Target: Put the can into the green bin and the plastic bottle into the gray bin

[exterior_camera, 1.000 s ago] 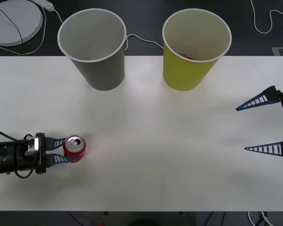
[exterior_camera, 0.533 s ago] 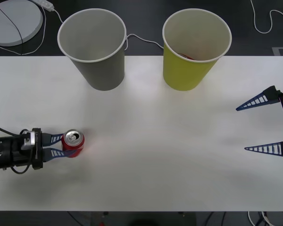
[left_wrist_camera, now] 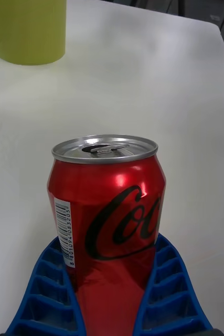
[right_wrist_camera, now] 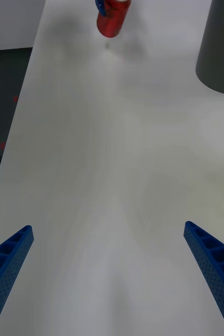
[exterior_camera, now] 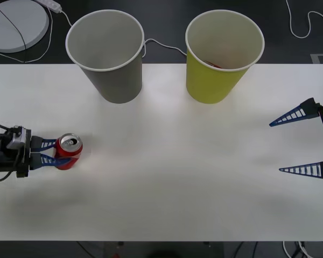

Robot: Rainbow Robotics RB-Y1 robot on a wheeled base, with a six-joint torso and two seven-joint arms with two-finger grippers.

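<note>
Two large paper cups are seen upright at the far edge of the white tabletop [exterior_camera: 167,161]. The gray bin [exterior_camera: 105,54] stands toward the left, the green bin [exterior_camera: 224,54] toward the right, well apart. Both have white rims and pale insides. Nothing can be made out inside the gray bin; a small red patch is visible low against the inner wall of the green bin, but what it is cannot be told.

The can [exterior_camera: 69,151] is held slightly tilted above the tabletop near the left edge, well clear of both bins. It is clamped between the blue ribbed fingers [left_wrist_camera: 49,283] of the left end effector [exterior_camera: 49,152], which reaches in from the left edge at can height. In the left wrist view the fingers press against the lower sides of the can — silver top up, pull tab flat.

Labelling on the can: white barcode panel with digits, partly readable, and black script reading "Co…", the rest cut off by the curve of the can.

The right end effector [exterior_camera: 304,142] is seen at the right edge of the tabletop, fingers spread wide with nothing between them. In its wrist view the can is seen far off across the bare white surface.

Beyond the tabletop a dark floor is noted, with white cables [exterior_camera: 304,24] and a round pale-gray disc [exterior_camera: 16,24] at the far left.
</note>
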